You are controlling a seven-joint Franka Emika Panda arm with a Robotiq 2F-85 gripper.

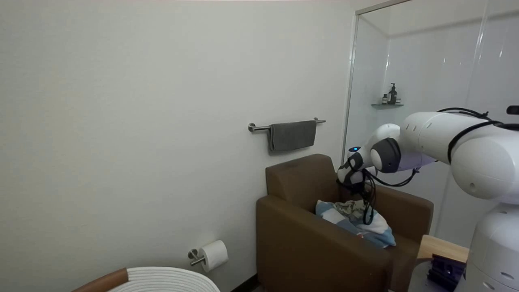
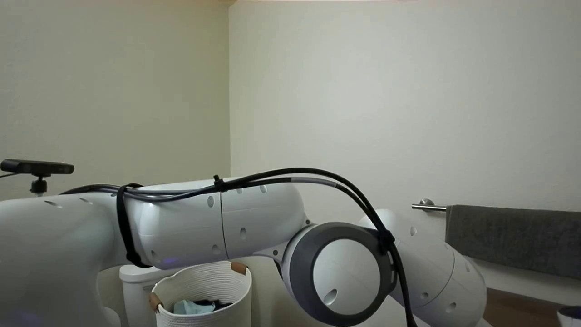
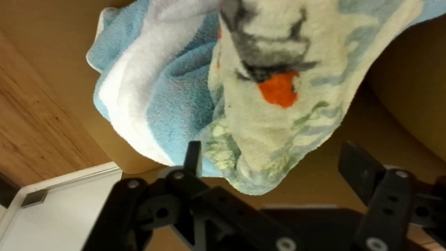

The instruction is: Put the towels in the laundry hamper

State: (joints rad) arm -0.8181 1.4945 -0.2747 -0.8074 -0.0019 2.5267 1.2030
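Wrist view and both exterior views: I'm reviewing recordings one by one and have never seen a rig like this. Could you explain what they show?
The machine is a single white robot arm ending in a black gripper. The exterior views are taken from outside the robot; the wrist view is taken from the arm itself, close to the gripper.

A crumpled blue, white and cream towel heap lies on the brown armchair; I can't tell whether it is one towel or more. A grey towel hangs on the bar. The white basket contains pale blue cloth and something dark.

Nothing is held: the fingers stand wide apart.
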